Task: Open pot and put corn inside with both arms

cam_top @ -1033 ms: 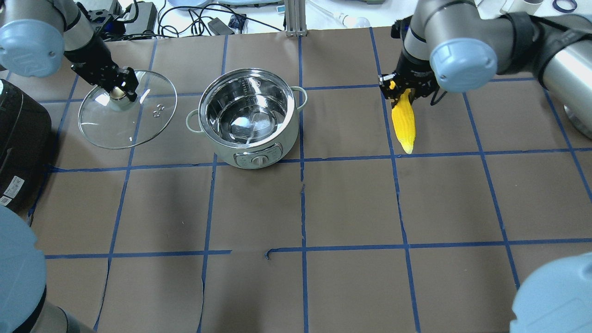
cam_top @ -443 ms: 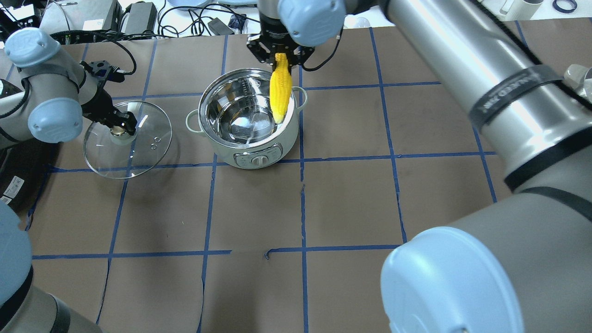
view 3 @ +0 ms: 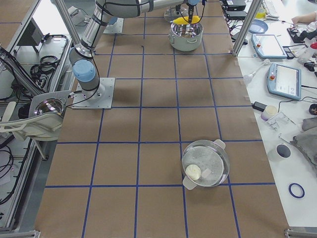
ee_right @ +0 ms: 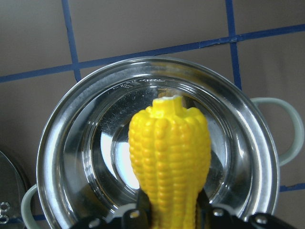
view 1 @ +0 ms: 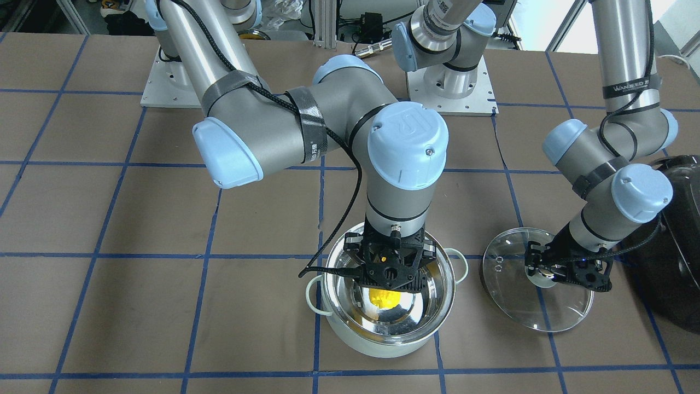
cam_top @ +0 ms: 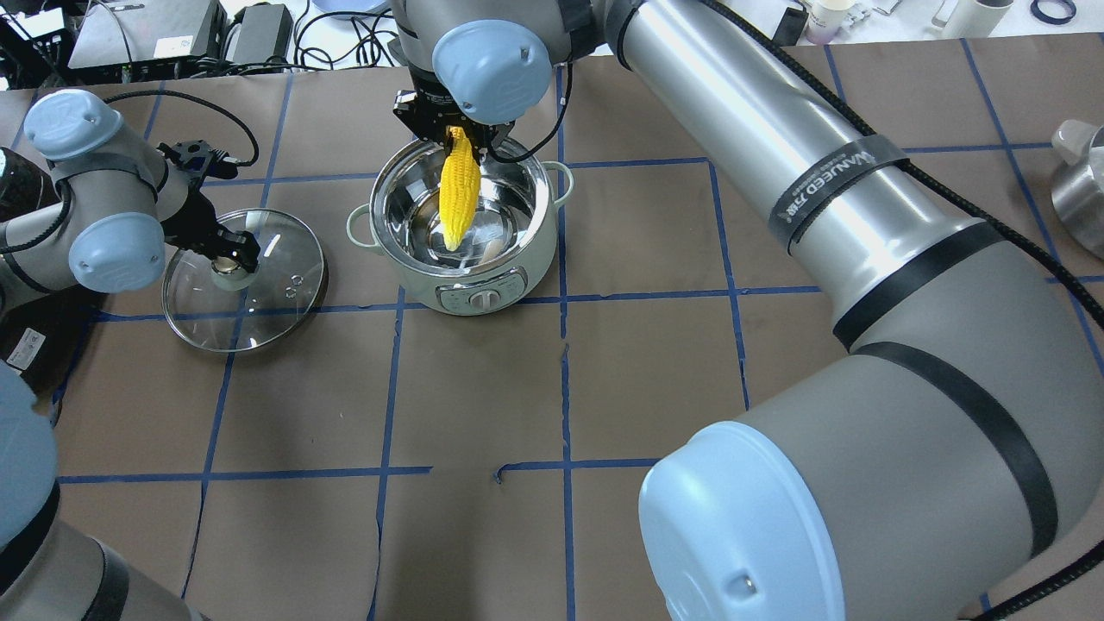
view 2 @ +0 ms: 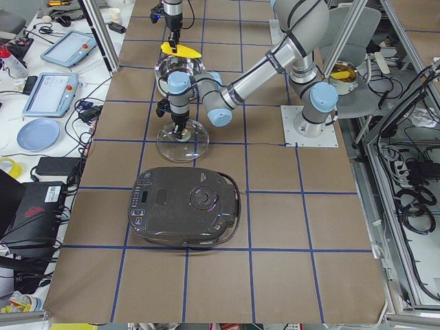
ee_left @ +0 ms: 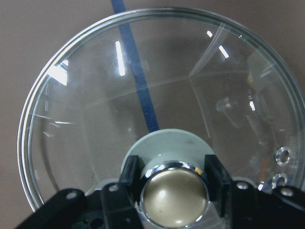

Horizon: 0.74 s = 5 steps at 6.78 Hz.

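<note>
Leftward from the rim, the corn (cam_top: 457, 203) now hangs tip-down over the middle of the open pot (cam_top: 542, 246), upper centre of the frame, pinched in the right gripper (cam_top: 454, 138). At left, the left gripper (cam_top: 231, 260) clamps the lid (cam_top: 276, 300) by its knob (ee_left: 175, 195).

Robotics lab (teach pendants (view 3: 286, 81), taped grid (cam_top: 567, 552))
</note>
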Each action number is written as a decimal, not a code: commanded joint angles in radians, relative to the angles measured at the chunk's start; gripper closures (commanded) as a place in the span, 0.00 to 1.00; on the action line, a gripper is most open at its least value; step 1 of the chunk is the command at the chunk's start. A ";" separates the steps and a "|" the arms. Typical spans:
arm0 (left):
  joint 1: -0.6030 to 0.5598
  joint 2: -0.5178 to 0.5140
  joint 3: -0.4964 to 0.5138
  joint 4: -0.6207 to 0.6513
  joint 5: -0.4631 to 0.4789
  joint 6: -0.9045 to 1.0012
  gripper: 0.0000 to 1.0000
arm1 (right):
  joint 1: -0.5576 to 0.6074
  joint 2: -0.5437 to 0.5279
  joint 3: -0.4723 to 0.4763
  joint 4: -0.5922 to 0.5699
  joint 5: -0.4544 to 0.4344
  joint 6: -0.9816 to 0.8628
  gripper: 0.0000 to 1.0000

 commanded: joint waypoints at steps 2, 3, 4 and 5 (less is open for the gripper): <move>-0.006 0.022 0.022 -0.011 0.010 0.005 0.00 | 0.010 0.040 0.025 -0.076 0.008 0.031 0.73; -0.021 0.056 0.053 -0.084 0.013 0.004 0.00 | 0.010 0.043 0.063 -0.125 0.013 0.036 0.56; -0.022 0.093 0.117 -0.198 0.011 0.004 0.00 | 0.013 0.037 0.090 -0.127 0.013 0.042 0.49; -0.032 0.133 0.181 -0.341 0.002 0.002 0.00 | 0.013 0.034 0.091 -0.148 0.013 0.047 0.09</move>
